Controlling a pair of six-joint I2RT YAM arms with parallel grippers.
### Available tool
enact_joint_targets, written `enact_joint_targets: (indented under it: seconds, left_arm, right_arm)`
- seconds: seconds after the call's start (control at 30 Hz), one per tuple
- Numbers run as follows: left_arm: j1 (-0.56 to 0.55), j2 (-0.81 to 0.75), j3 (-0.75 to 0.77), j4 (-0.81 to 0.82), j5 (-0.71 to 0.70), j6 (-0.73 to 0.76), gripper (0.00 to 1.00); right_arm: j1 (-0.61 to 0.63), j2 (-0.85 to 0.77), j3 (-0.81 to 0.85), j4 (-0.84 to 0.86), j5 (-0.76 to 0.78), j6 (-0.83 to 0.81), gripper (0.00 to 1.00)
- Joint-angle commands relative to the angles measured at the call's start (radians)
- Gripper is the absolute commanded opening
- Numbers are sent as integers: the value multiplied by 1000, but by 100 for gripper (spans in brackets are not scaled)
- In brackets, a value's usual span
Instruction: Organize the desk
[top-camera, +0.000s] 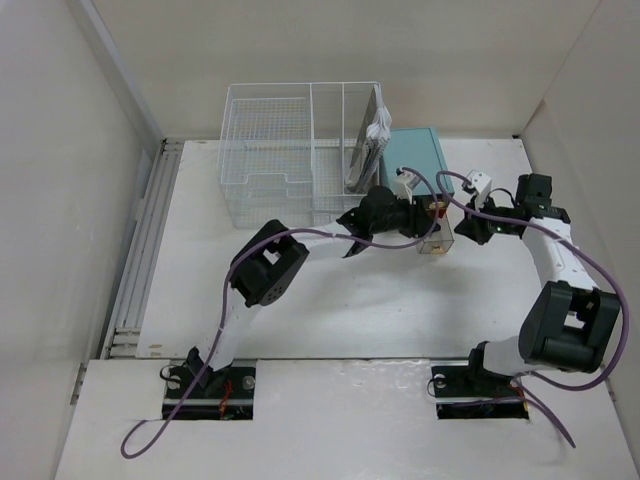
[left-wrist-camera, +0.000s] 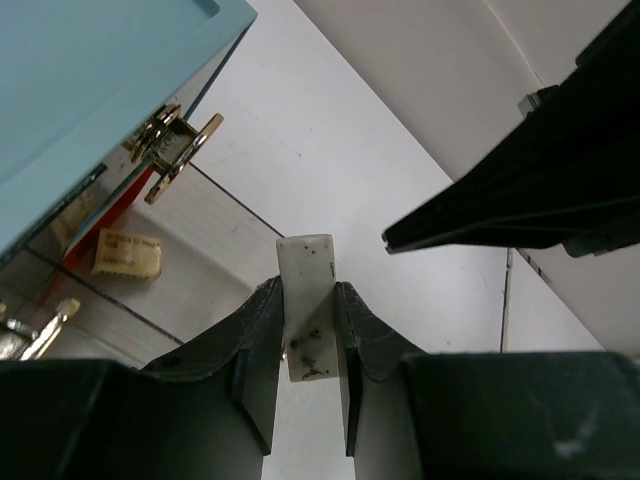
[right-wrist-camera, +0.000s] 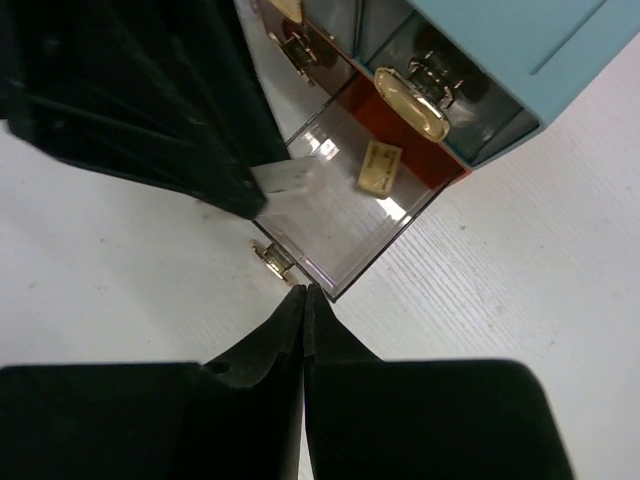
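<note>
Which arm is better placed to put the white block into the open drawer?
Left. The left gripper holds the white block at the open drawer; the right gripper is shut and empty by the drawer's front.

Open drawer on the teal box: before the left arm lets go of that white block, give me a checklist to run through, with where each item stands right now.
1. Grip: ok, the left gripper pinches the white block on both sides.
2. Drawer open: ok, the drawer stands pulled out of the teal box.
3. Room inside: ok, only one small tan piece lies in it.
4. Other arm clear: ok, the right gripper is shut, outside the drawer by its gold handle.
5. Block above the drawer floor: cannot tell; its tip shows at the drawer's side edge.
</note>
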Motion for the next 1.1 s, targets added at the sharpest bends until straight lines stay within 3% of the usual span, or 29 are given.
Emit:
enact_joint_targets:
  seconds: [0.0, 0.23, 0.43, 0.53, 0.57, 0.63, 0.67, 0.73, 0.9, 1.07]
  left_arm:
    - [3, 31, 94, 73, 29, -10, 0]
    - [12, 118, 221, 8, 29, 8, 4]
    - [12, 118, 258, -51, -7, 51, 49]
    - [12, 86, 218, -51, -30, 74, 51]
    - [12, 68, 209, -60, -31, 83, 49]
    - [12, 51, 200, -60, -31, 83, 36]
    - [12, 25, 168, -60, -31, 83, 16]
    - [3, -15, 128, -51, -40, 106, 2]
    - [-40, -219, -87, -11, -77, 154, 0]
    - [-62, -385, -254, 24, -124, 180, 0]
  right_arm:
    - [-11, -23, -7, -35, -77, -47, 4]
    - [-20, -32, -27, -55, -86, -76, 6]
    - [-40, -32, -27, -73, -108, -94, 8]
    - [-40, -32, -27, -83, -108, -94, 8]
    - [-40, -32, -27, -83, -108, -94, 8]
    - [-40, -23, -27, -83, -108, -103, 7]
    - [-40, -11, -36, -83, -108, -114, 4]
    - [-40, 18, -23, -106, -120, -134, 1]
    - [-40, 176, 66, -337, -173, -281, 0]
    - [-40, 215, 76, -386, -152, -341, 0]
